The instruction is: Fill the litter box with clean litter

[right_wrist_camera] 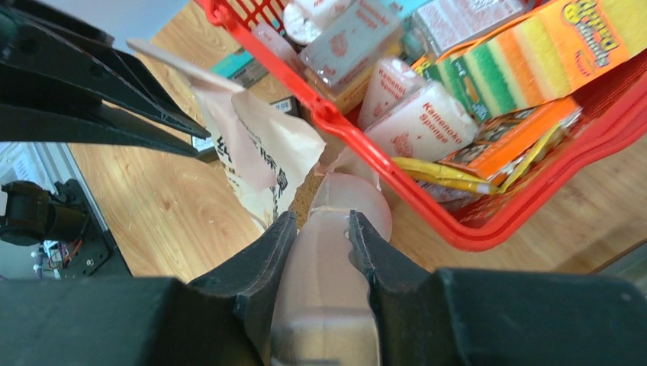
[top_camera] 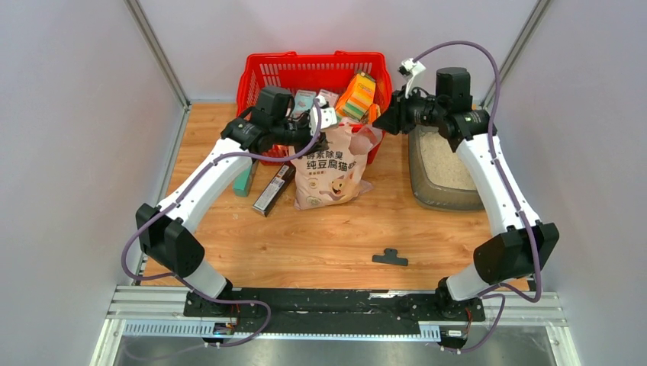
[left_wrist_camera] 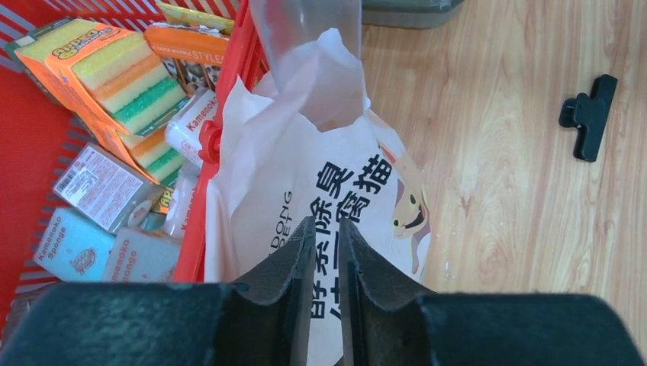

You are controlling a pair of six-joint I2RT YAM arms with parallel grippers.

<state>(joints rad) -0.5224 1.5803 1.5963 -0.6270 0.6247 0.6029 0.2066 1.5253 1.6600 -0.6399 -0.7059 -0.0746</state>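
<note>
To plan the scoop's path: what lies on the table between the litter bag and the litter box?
Nothing: the table is bare between the bag and the litter box, as the top view shows.

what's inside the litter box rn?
Pale litter covers the visible floor of the litter box. The right arm crosses over its right side, so that part is hidden.

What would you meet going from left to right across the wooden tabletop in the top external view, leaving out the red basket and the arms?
Teal box → long black box → litter bag → black clip → litter box.
</note>
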